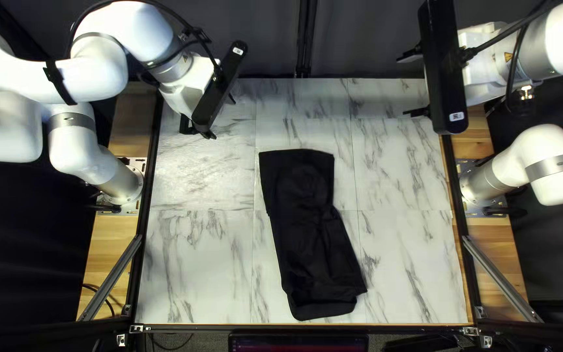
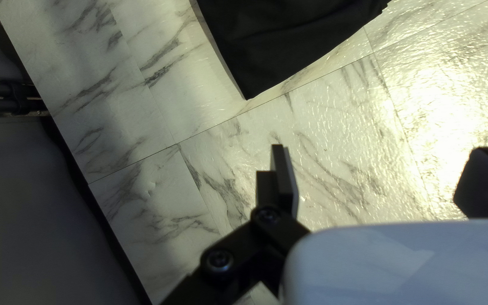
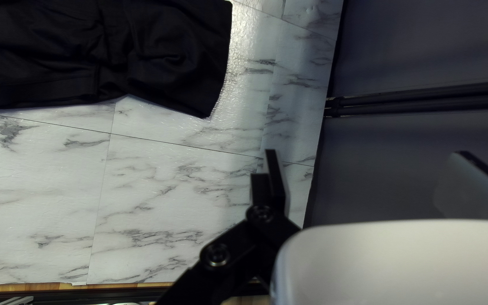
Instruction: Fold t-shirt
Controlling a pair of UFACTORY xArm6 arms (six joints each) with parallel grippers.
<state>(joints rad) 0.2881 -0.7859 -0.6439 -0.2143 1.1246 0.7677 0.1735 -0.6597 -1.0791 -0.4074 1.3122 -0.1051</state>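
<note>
One left claw (image 2: 382,161) and one right claw (image 3: 367,162) hang spread, nothing between their fingers. Ahead of the left claw, well apart from it, a neat corner (image 2: 247,87) of the black T-shirt (image 1: 304,228) points its way. The shirt lies on the tabletop (image 1: 197,261) as a long, narrow strip, slanting from the middle toward the near edge. It should handle light and limp, apt to sag between grips and let its layers slide. The far end (image 1: 298,158) looks the better place to take hold: a claw near each corner, pinching every layer. The near end (image 1: 324,309) shows stepped layers, so a shallow pinch there might lift only one.
</note>
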